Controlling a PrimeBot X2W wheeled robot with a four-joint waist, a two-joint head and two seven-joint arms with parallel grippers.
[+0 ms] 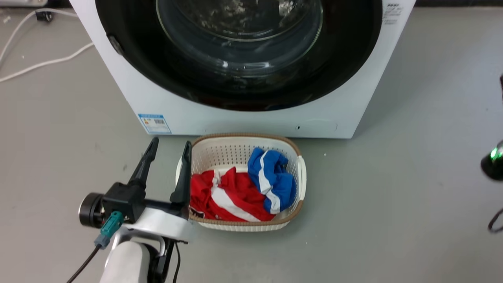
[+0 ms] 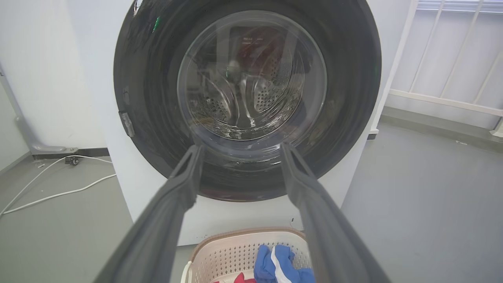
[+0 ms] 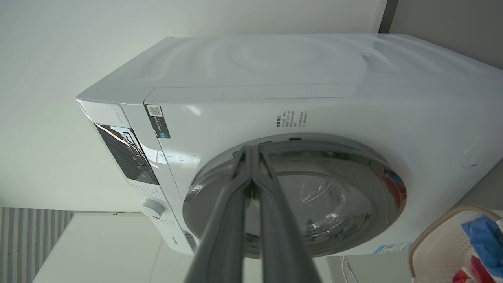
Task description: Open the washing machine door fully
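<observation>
Before the washing machine (image 1: 255, 122) we find a basket (image 1: 220, 154) below the washing machine door (image 1: 153, 70); left gripper (image 1: 171, 142) spread, right gripper (image 3: 251, 154) pinched together.

Black end effector (image 1: 171, 141), teal connector (image 1: 111, 223), white forearm (image 1: 125, 261)

The white boxy washing machine (image 1: 251, 122) stood on the grey floor (image 1: 393, 196), its round glossy black door (image 1: 157, 59) on its front. Just before it sat a white perforated plastic basket (image 1: 235, 147), holding a red cloth garment (image 1: 220, 196) left of a blue cloth garment (image 1: 271, 181). The dark two-fingered left end effector (image 1: 171, 142) hung beside the basket's left rim.
</observation>
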